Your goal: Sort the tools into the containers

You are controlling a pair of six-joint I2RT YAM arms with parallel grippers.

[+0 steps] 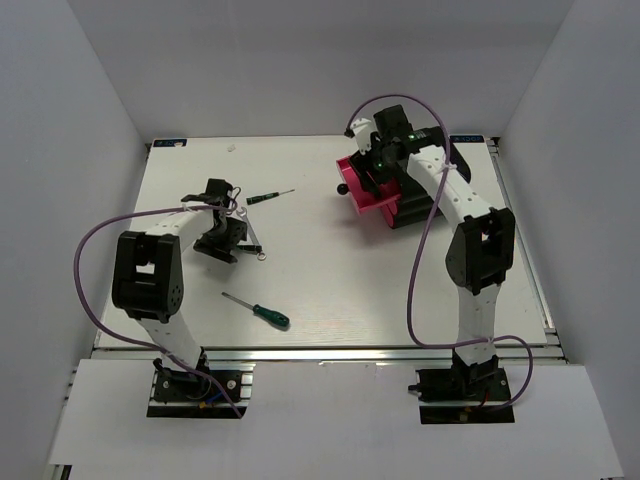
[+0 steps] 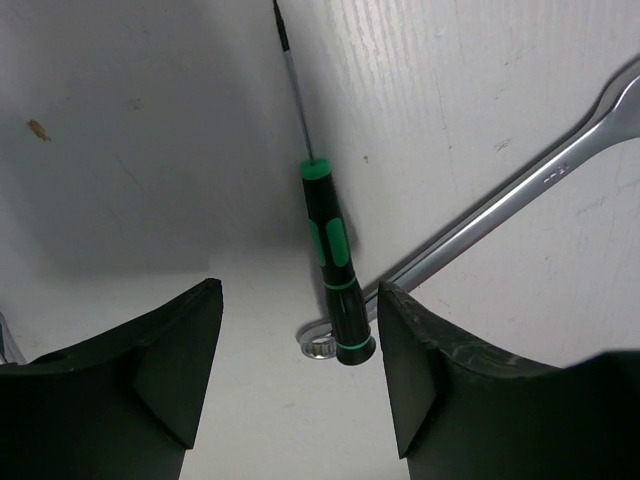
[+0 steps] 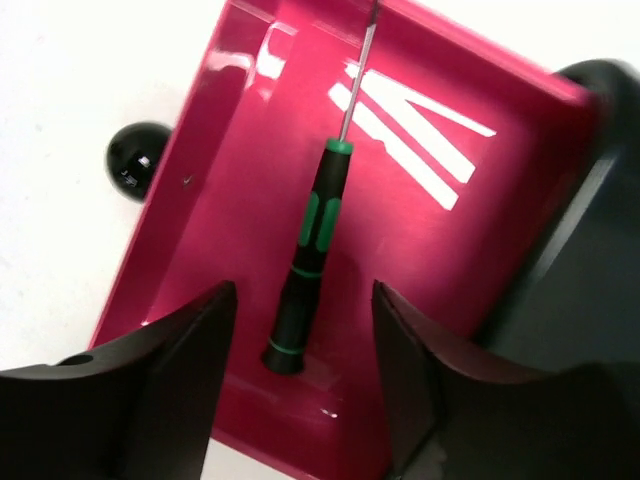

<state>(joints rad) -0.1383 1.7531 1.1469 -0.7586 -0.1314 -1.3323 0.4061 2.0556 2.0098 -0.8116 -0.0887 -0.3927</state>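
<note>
Both grippers open and empty, one tool already in a drawer.
The left gripper (image 2: 298, 305) and right gripper (image 3: 300, 300) are spread wide. A black-and-green precision screwdriver (image 3: 310, 245) lies in the pink-red drawer (image 3: 430, 260), far right. A second precision screwdriver (image 2: 335, 265) overlaps the slim silver wrench (image 2: 500, 205) on the white counter (image 1: 330, 270), and a green-handled screwdriver (image 1: 270, 316) lies nearer.

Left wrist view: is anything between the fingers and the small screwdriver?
Nothing lies over the screwdriver, seen between the open fingers. But its butt overlaps the wrench, whose shaft runs close by one finger.
</note>
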